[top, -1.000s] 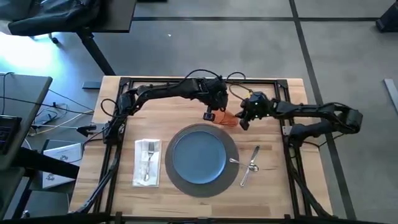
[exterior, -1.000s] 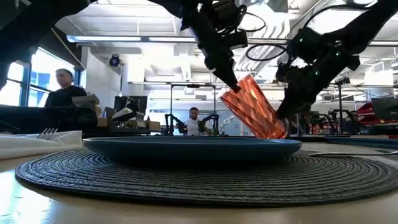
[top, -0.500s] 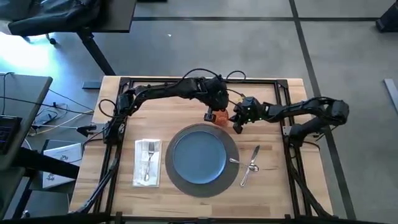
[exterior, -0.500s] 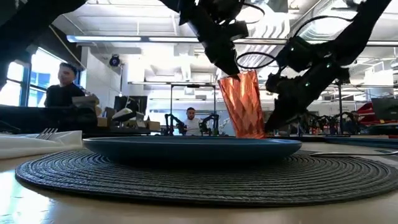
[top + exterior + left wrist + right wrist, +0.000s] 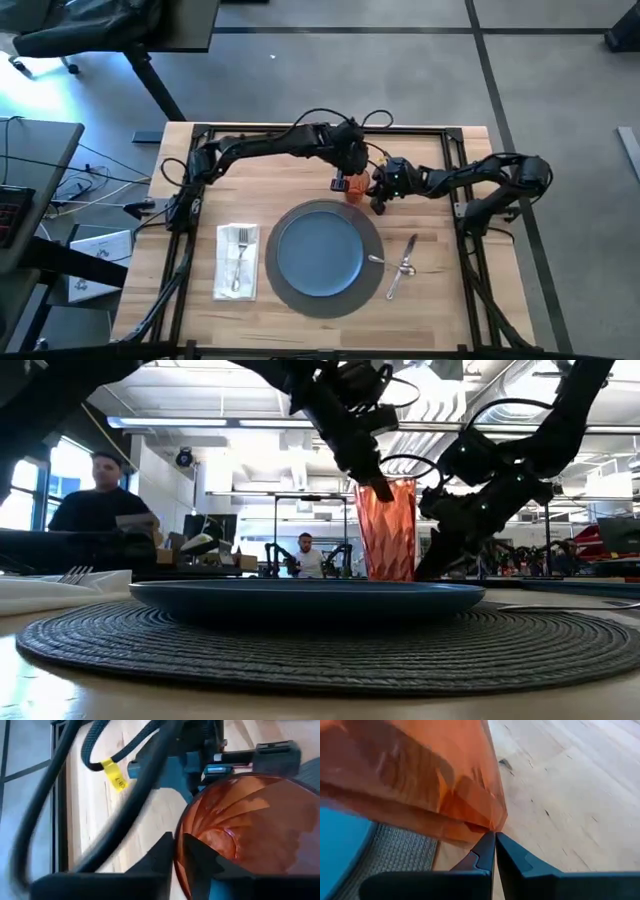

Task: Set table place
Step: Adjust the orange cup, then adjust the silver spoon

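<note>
An orange ribbed glass (image 5: 388, 535) stands upright on the table (image 5: 440, 310), just beyond the far edge of the round dark woven place (image 5: 374, 285), which carries a blue plate (image 5: 320, 250). My left gripper (image 5: 343, 182) is shut on the glass's rim from above. My right gripper (image 5: 379, 200) is shut, low at the glass's right side, its tips at the glass's bottom edge. In the low view the plate hides the glass's base. My left gripper pinches the glass's rim (image 5: 176, 851) with one finger inside the glass (image 5: 200, 857) and one outside. It comes from above, slanting down. The glass stands upright below it. My right gripper has its shut fingertips (image 5: 490, 845) at the glass's bottom edge (image 5: 490, 826), coming low from the table's right side; whether they touch it, I cannot tell.
A white napkin with a fork (image 5: 237, 260) lies left of the place. A spoon and a knife (image 5: 403, 262) lie right of it. The black frame (image 5: 300, 130) runs along the table's far edge behind both arms. A person stands beyond the table (image 5: 95, 510).
The glass leaned with its base toward the table's right and now stands upright. My right gripper has gone toward the table's left along with the glass's base. My left gripper has kept its hold on the rim and moved little.
</note>
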`<state>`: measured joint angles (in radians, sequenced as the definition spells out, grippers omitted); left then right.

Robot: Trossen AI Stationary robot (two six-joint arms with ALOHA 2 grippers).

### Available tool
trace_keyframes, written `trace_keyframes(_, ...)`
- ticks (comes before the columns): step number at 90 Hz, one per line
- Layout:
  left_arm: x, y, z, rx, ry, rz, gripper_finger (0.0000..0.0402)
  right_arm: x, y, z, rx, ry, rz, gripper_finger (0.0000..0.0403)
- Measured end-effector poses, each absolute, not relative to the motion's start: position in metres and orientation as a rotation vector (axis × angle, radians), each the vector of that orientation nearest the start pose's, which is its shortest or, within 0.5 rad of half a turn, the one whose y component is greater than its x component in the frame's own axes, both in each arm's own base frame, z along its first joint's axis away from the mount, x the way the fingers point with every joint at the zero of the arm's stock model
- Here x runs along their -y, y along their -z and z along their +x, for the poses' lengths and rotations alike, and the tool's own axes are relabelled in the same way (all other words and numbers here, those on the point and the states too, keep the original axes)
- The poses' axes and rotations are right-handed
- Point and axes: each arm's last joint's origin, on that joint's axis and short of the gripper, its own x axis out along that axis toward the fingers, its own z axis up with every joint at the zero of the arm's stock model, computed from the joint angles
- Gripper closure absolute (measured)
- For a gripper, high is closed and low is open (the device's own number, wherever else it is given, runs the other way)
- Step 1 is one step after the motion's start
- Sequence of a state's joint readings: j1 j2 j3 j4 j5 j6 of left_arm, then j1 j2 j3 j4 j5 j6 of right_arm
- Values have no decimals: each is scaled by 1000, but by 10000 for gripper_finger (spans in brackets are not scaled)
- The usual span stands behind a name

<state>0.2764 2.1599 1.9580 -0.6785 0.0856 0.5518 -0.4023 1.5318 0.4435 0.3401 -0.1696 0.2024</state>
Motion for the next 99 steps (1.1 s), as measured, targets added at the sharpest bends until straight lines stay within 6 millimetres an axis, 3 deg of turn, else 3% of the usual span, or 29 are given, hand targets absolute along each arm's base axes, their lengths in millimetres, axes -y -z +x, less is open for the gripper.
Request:
trace_keyframes(17,-130,-261,464,-876,37,375,288,92,-112,228,-710,297,408,403)
trace_keyframes(31,-129,-263,464,-889,8,422,260,95,-112,223,-745,327,404,403)
trace_keyframes(54,-126,-275,460,-890,-56,482,255,103,-134,204,-754,407,364,403)
trace_keyframes(63,-125,-289,455,-861,-77,478,255,104,-146,194,-736,439,357,403)
trace_keyframes(99,-113,-345,412,-868,-115,414,255,90,-182,168,-679,455,340,403)
